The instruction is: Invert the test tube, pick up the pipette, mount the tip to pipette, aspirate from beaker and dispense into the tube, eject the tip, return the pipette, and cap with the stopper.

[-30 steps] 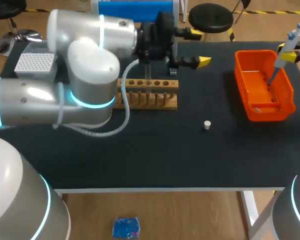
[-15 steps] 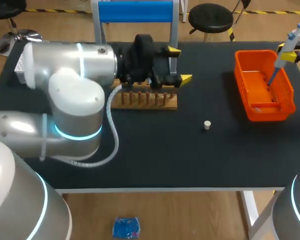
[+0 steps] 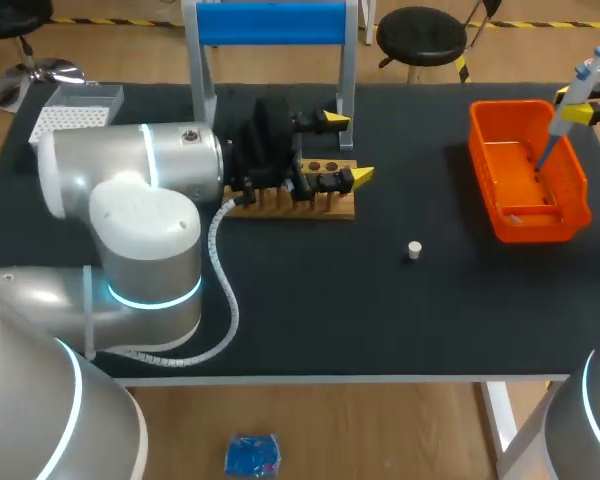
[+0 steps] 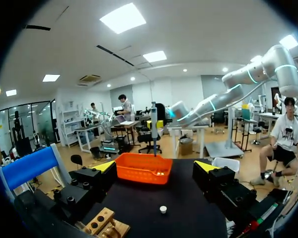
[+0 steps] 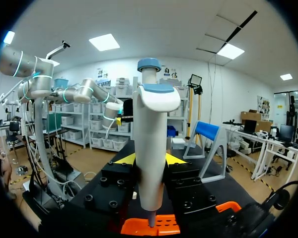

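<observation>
My left gripper (image 3: 346,149) hangs open and empty over the right end of the wooden tube rack (image 3: 332,204); its arm hides most of the rack, and I see no test tube. Ahead of the left gripper (image 4: 156,168) lie the rack's corner (image 4: 105,223), the white stopper (image 4: 162,209) and the orange bin (image 4: 141,169). The stopper (image 3: 414,250) rests on the black mat right of the rack. My right gripper (image 3: 581,112) is shut on the grey-and-blue pipette (image 3: 578,92), held upright with its shaft over the bin (image 3: 570,195). The pipette (image 5: 151,148) stands between the right gripper's (image 5: 150,159) fingers.
A white tip box (image 3: 75,112) sits at the table's far left. A blue-topped metal stand (image 3: 270,25) rises at the far edge behind the rack. The orange bin's rim (image 5: 154,226) lies under the pipette's shaft.
My left arm has drawn back from the far edge, bringing its open gripper down over the rack's right end. The right arm and pipette have not moved.
</observation>
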Controlling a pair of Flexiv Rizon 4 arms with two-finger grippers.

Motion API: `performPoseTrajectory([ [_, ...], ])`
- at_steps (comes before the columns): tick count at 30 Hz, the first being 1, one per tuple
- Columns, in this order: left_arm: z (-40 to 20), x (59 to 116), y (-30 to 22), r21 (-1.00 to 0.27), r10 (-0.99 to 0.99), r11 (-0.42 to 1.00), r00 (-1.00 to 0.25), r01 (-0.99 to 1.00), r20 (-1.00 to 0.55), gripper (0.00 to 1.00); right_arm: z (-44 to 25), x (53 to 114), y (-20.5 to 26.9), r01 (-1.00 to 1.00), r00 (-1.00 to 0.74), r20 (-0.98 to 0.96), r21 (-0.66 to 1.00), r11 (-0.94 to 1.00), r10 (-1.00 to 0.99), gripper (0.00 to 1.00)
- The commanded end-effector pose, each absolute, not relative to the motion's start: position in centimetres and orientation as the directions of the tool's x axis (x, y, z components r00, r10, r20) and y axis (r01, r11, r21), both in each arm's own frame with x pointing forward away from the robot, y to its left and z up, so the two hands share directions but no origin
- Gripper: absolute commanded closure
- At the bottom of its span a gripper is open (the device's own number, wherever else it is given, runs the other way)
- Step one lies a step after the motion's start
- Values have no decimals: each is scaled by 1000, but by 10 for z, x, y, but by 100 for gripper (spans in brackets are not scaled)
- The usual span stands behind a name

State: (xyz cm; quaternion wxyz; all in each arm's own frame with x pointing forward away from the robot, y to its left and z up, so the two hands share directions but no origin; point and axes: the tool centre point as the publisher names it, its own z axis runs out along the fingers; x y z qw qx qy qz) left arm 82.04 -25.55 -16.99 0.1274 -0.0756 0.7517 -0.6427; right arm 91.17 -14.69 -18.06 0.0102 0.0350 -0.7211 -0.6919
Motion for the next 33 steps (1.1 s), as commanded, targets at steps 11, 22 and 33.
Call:
performPoseTrajectory([
  [11, -173, 815, -230, -996, -239, 41, -967, 81, -88, 0, -180, 912, -147, -36, -997, -34, 998, 43, -66, 100],
  [22, -175, 816, -228, -999, -247, 33, -969, 14, -21, 0, -180, 912, -147, -36, -997, -34, 998, 43, -66, 100],
  [33, -169, 818, -230, -998, -233, 64, -972, -28, 12, 0, -180, 912, -147, -36, -997, -34, 998, 43, -66, 100],
])
